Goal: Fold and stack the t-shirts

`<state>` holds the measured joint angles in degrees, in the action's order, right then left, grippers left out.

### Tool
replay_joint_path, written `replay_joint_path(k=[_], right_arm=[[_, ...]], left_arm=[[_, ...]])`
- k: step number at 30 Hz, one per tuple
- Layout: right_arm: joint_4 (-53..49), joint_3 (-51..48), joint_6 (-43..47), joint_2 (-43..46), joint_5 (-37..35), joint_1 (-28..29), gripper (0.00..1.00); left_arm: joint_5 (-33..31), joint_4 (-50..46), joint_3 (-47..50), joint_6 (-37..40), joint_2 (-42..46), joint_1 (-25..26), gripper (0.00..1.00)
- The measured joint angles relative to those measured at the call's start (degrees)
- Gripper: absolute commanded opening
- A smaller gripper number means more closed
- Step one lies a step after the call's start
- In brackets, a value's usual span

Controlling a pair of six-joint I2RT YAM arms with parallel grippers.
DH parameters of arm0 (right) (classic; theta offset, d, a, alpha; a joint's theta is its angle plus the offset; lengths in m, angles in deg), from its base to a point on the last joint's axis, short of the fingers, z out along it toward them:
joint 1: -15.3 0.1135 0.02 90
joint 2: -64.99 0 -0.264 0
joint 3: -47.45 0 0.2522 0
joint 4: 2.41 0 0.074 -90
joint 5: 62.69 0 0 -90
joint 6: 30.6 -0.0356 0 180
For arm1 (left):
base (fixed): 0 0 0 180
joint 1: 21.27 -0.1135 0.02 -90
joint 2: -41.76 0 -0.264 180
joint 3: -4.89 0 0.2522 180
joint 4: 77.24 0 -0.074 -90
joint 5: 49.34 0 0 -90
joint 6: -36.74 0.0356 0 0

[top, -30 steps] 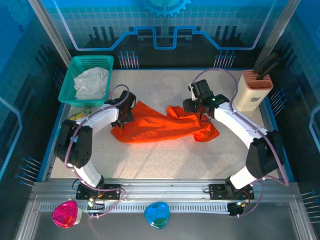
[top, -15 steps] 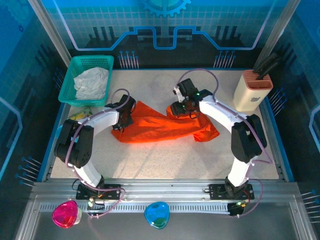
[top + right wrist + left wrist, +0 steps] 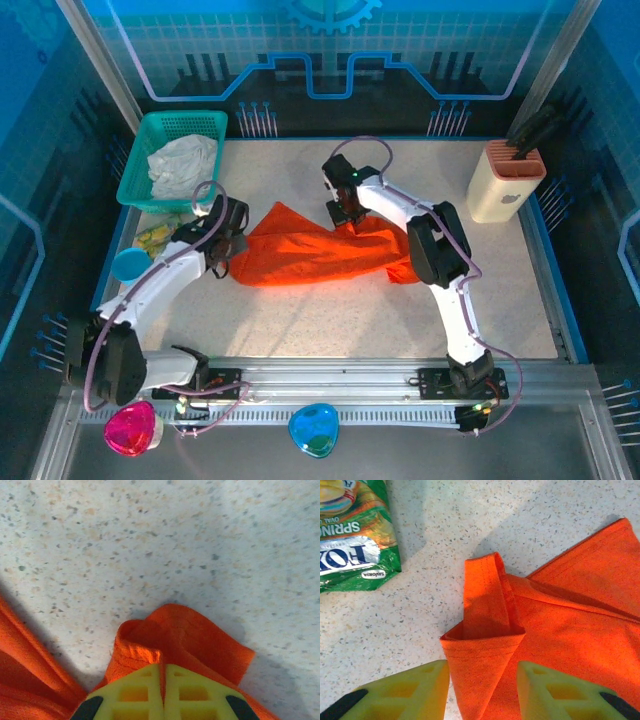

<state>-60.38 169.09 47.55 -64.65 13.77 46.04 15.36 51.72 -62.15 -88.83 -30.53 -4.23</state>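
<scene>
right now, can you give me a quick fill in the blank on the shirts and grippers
The right gripper is ___ on the orange t-shirt.
The left gripper is ___, its fingers either side of a folded shirt corner.
The whitish t-shirt lies in the teal ___.
Missing words: shut; open; basket.

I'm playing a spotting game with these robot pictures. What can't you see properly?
- Packet: left wrist view, cut by the top-left edge, name incomplete.
- Orange shirt: top view, far end hidden under the right arm.
- White shirt: top view, crumpled in the basket, shape unclear.
- Right tool: right wrist view, its shut fingers cover how much cloth is pinched.
</scene>
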Motion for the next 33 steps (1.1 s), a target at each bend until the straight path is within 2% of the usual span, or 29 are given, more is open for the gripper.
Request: replay_joint_path(k=[5,10,13,19,23,25,27,28,33], right_arm=[[0.7,0.5,-1.7,3.8,-2.7,-2.2,0.00],[3.8,2.1,-3.9,10.4,-4.6,-7.6,0.00],[5.7,6.2,-4.9,11.0,-5.6,-10.5,0.00],[5.6,17.0,-6.4,3.5,-6.6,-13.3,0.00],[4.1,18.0,-7.9,-2.9,-7.8,-13.8,0.02],[2.8,18.0,-8.9,-6.2,-8.4,-14.2,0.31],[1.4,17.7,-9.7,-8.3,-8.6,-14.7,0.54],[0.9,17.2,-9.8,-8.9,-8.6,-15.0,0.62],[1.5,10.1,-9.2,-5.7,-8.5,-15.7,0.85]], left_arm=[[0.0,-1.3,0.3,0.0,2.2,0.0,0.42],[0.1,-1.4,1.4,0.6,3.7,0.0,0.42],[0.2,-1.4,2.2,1.3,3.8,0.0,0.42],[1.2,0.4,3.7,2.6,2.0,0.0,0.42],[2.4,2.0,1.3,4.3,-3.4,0.0,0.43],[3.3,3.1,-1.5,5.3,-7.2,0.0,0.48],[4.2,4.2,-4.5,6.2,-10.7,0.0,0.56],[4.5,5.0,-6.1,6.9,-12.6,0.0,0.59],[5.7,7.4,-13.7,9.0,-22.4,0.0,0.67]])
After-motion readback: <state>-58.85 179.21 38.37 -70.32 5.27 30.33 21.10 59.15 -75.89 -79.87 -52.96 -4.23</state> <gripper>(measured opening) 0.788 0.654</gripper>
